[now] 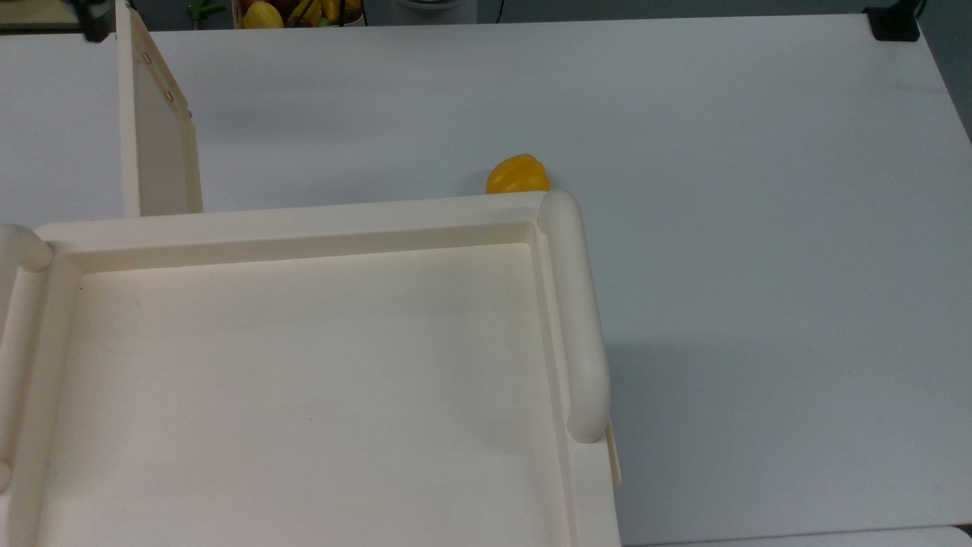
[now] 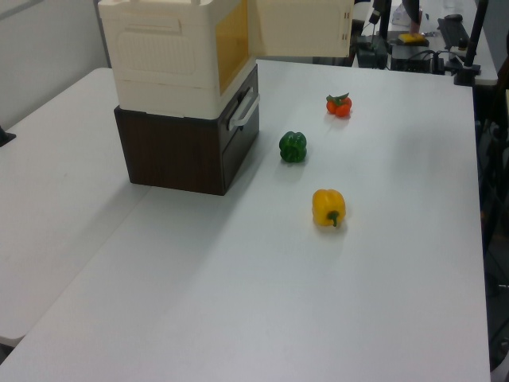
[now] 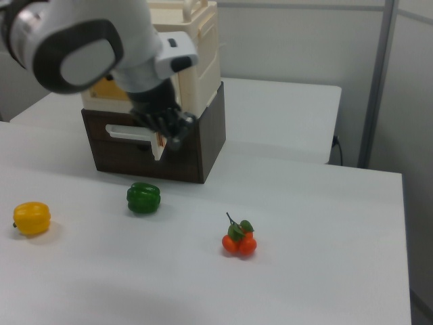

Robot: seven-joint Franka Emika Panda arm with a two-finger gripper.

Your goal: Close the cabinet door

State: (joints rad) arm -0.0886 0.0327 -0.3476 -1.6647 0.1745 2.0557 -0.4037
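A: In the top view, where is the cabinet door [image 1: 156, 129]?
B: It stands swung out from the cabinet [image 1: 304, 365], running toward the top edge. The bench [image 1: 683, 228] to the top view's right of it is bare as far as the yellow pepper [image 1: 518, 175].

A: And the left view?
B: The door [image 2: 302, 28] juts out at the cabinet's [image 2: 163, 56] top; the green pepper [image 2: 293, 146] lies below, well apart.

A: The right view?
B: The gripper [image 3: 169, 132] hangs before the cabinet [image 3: 196, 61]; I cannot tell whether its fingers are apart. I judge it must push the door sideways.
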